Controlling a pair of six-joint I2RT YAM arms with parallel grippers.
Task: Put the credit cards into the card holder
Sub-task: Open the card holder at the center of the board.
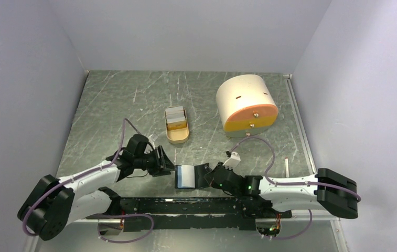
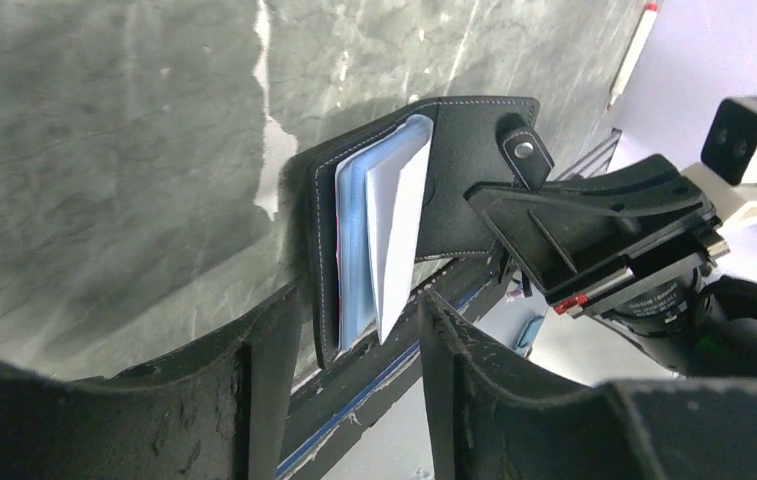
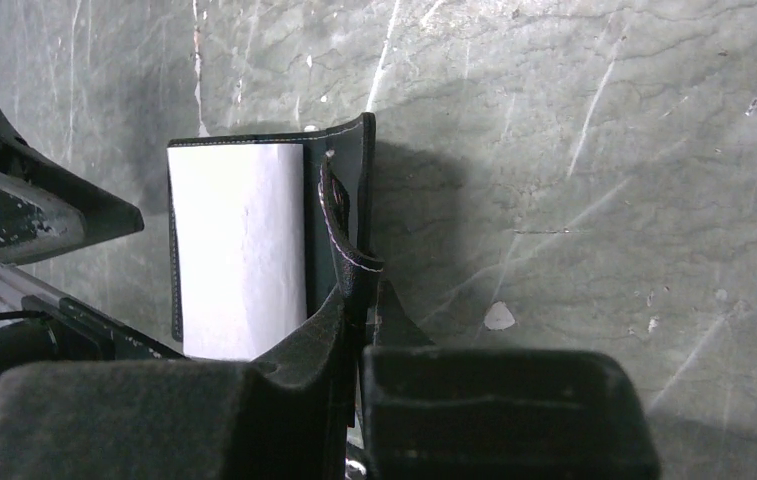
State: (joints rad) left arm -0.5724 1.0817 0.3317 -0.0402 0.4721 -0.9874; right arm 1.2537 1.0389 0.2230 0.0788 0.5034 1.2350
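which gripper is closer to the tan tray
Left. The left gripper sits just near and left of the tan tray; the right gripper is farther away, clamped on the card holder.

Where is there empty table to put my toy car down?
The biggest bare patch of table is far left, between the left wall and the tan tray. Another strip runs along the back wall behind the tray and the big cylinder. The front is crowded: the left gripper and right gripper are both at the card holder.

One card holder [image 1: 186, 177] — one tray [image 1: 176, 139], one cylinder [image 1: 246, 100].
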